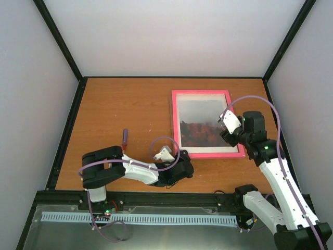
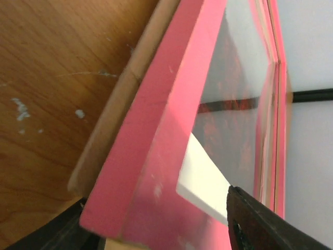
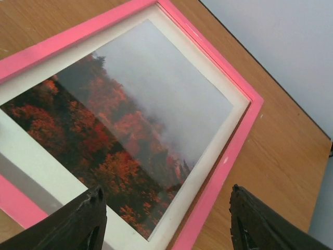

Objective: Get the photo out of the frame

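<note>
Tabletop (image 1: 119, 114) — photo (image 1: 203, 122) sky-end far

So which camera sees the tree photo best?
Right wrist view: the photo fills it, sky and orange trees clear. Top view shows it small in the pink frame. Left wrist view catches only a slanted sliver.

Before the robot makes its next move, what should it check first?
1. Photo out of the frame: not ok, it sits inside.
2. Right gripper open over the frame, holding nothing: ok.
3. Left gripper at the frame's corner, firm hold: not ok, it is open.
4. Screwdriver apart from the frame: ok.
5. Frame fully on the table: ok.
</note>
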